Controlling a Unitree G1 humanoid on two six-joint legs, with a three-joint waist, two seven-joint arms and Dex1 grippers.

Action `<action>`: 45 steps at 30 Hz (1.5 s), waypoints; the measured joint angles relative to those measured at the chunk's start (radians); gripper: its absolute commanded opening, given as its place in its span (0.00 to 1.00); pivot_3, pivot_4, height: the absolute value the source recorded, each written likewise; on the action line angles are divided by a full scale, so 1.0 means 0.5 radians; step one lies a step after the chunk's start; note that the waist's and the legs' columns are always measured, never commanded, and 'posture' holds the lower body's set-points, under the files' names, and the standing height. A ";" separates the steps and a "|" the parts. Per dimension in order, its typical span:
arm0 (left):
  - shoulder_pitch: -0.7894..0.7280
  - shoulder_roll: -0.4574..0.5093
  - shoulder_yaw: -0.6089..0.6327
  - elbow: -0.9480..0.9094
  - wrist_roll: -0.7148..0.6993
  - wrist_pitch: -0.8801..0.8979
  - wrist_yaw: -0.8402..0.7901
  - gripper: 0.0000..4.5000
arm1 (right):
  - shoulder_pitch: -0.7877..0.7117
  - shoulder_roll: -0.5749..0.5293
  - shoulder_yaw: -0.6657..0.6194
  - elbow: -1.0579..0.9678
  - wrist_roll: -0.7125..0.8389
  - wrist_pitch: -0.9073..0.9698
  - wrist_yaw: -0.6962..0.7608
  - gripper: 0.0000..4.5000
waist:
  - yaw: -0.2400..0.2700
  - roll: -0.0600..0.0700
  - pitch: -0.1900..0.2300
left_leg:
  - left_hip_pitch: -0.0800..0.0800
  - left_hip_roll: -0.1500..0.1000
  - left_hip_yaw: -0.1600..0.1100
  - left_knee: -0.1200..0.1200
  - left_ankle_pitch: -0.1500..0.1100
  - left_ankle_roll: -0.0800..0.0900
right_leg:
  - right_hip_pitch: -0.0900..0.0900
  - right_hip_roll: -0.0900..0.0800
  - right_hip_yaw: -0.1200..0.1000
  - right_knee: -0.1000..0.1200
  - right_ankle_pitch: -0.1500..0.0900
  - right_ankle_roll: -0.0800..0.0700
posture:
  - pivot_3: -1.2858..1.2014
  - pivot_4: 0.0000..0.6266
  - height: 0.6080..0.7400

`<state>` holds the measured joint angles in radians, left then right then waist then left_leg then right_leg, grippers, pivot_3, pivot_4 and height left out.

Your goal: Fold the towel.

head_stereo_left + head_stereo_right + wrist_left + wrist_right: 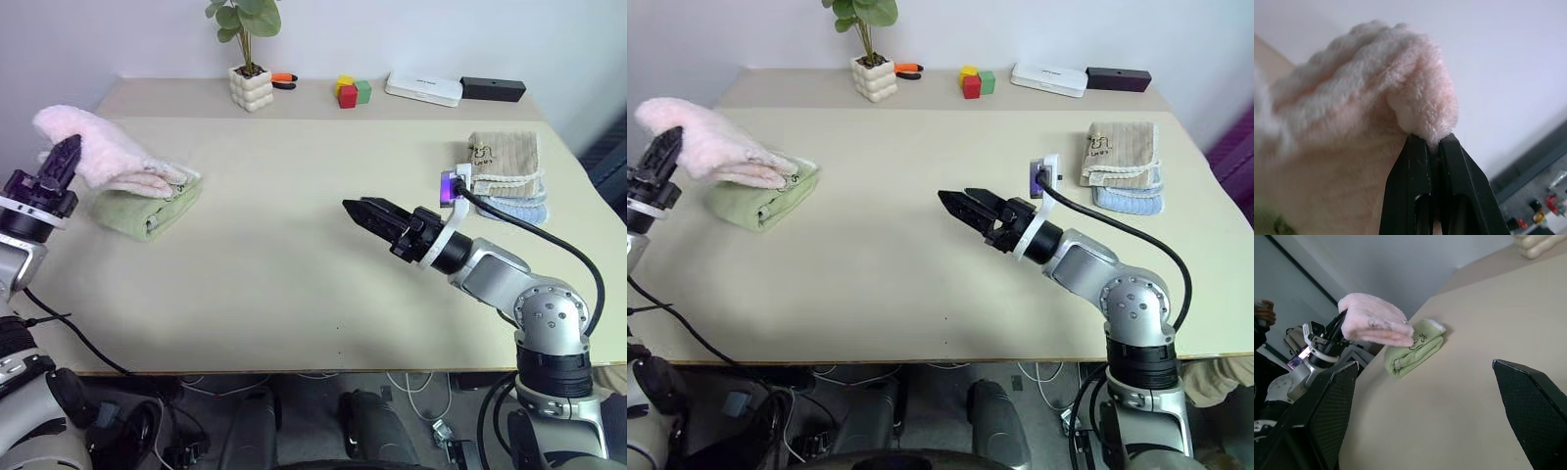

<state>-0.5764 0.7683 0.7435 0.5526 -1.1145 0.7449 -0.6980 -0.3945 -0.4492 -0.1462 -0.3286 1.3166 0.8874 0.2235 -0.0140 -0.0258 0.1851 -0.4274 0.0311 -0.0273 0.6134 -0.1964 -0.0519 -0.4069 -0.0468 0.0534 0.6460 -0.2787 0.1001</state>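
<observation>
The towel (108, 152) is pale pink terry cloth, bunched and folded over. One end is lifted at the table's far left and the other end rests on a light green towel (147, 208). My left gripper (71, 145) is shut on the pink towel's raised fold; its black fingers (1410, 166) pinch the cloth (1366, 98) tightly. My right gripper (355, 209) hovers over the middle of the table, pointing left toward the towels. It is open, with nothing between its wide-apart fingers (1327, 401).
The folded green towel (1413, 350) lies under the pink one near the left edge. A beige towel on a blue one (505, 162) sits at the right, beside a small cabled device (451, 186). A potted plant (251, 86), coloured blocks (351, 92) and two boxes (423, 88) line the back.
</observation>
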 measured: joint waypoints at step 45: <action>0.117 0.009 0.052 0.783 0.509 -0.290 -0.383 0.76 | -0.019 -0.032 -0.024 -0.076 -0.035 0.007 0.027 1.00 | -0.009 -0.007 0.001 | 0.000 0.006 -0.002 -0.005 0.000 0.000 | -0.003 -0.008 -0.002 0.004 0.001 -0.001 | 0.52 0.24 1.00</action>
<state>-0.5180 0.7727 0.7694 0.9443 -0.8601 0.5999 -0.8893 -0.4042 -0.4651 -0.1583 -0.3666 1.2992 0.8907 0.2373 -0.0184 -0.0293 0.1854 -0.4273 0.0340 -0.0281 0.6111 -0.1965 -0.0518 -0.4085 -0.0509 0.0523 0.6482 -0.2783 0.0998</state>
